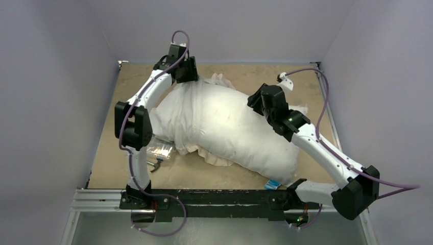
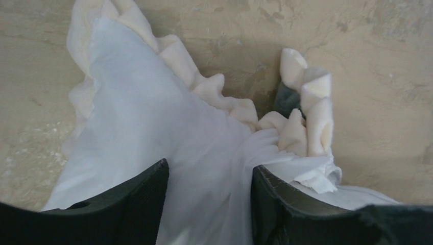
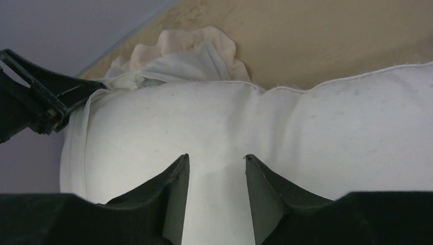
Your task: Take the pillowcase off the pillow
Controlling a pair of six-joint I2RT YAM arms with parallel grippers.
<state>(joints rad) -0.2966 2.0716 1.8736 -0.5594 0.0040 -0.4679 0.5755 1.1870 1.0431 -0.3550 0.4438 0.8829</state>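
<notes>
The pillow lies far-left to near-right on the table, pillowcase bunched at its far end under our left claw. That and our right claw stand half open, empty.

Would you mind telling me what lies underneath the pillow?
The pillowcase: its cream frill pokes out from beneath the pillow along the near edge. How far the cover runs underneath cannot be seen, because the pillow's bulk covers it.

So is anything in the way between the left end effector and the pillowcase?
Nothing visible. The pillowcase lies right between the open fingers of the left end effector, near its frilled end.
</notes>
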